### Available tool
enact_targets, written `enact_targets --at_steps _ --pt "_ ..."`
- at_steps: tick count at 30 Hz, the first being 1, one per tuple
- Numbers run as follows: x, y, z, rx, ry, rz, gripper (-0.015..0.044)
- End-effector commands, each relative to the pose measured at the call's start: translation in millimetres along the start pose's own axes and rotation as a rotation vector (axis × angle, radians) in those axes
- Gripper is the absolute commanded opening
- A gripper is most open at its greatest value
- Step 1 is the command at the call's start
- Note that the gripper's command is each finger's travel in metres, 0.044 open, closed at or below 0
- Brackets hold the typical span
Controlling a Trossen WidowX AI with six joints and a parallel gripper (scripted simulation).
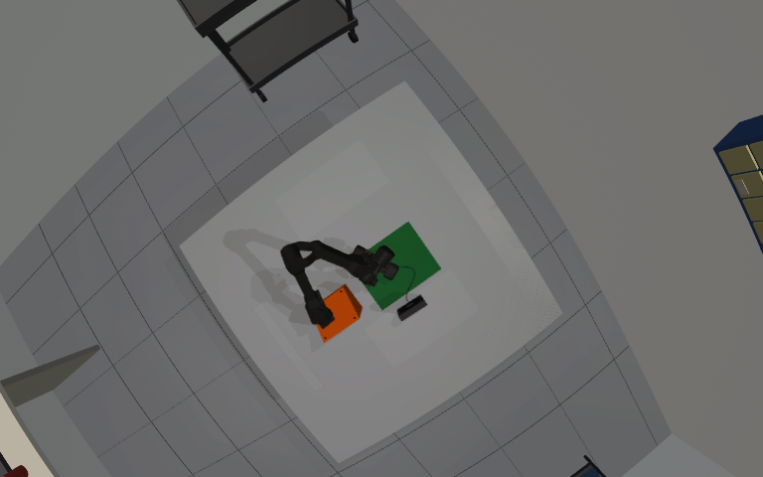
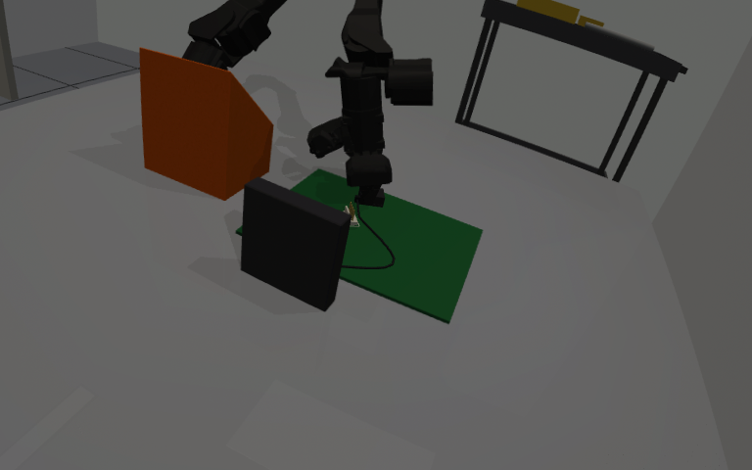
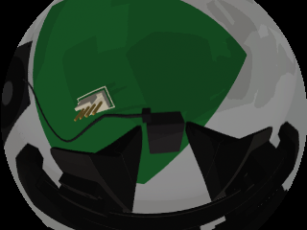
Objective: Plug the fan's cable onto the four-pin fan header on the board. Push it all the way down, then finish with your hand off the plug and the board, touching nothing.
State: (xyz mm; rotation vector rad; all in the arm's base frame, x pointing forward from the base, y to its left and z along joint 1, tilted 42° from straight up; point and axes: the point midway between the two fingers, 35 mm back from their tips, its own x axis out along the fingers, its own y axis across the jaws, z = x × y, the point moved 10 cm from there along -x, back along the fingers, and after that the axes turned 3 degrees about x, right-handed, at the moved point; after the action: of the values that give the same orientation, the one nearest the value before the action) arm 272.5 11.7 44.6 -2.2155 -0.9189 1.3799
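Observation:
The green board [image 1: 416,247] [image 2: 427,255] [image 3: 168,72] lies flat on the table. The white four-pin header [image 2: 353,220] [image 3: 98,102] stands on it, its pins bare. The black plug [image 2: 378,200] [image 3: 165,136] is beside the header, off its pins. A thin cable [image 1: 414,274] [image 2: 393,258] [image 3: 67,140] runs from it to the black fan [image 1: 411,307] [image 2: 288,249] [image 3: 9,91]. My gripper [image 2: 369,191] [image 3: 164,128] is open, its fingertips on either side of the plug, with a small gap at each side in the wrist view. The top view hides the plug and fingertips under the arm.
The orange block [image 1: 340,314] [image 2: 185,121] stands by the arm's base, left of the board in the top and exterior views. The fan stands upright close to the board's edge, and the cable loops over the board between fan and plug.

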Motion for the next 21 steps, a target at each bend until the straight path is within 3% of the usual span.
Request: enact_targets --at_steps 1,2,7,17,21 --pt "2 0 3 0.007 -0.004 0.003 0.0210" --pt "2 0 3 0.007 -0.004 0.003 0.0210" --pt "1 0 1 0.001 -0.001 0.000 0.0079" --pt "0 0 0 0.001 -0.001 0.000 0.0000" --pt "-9 1 -3 0.001 -0.003 0.002 0.0000"
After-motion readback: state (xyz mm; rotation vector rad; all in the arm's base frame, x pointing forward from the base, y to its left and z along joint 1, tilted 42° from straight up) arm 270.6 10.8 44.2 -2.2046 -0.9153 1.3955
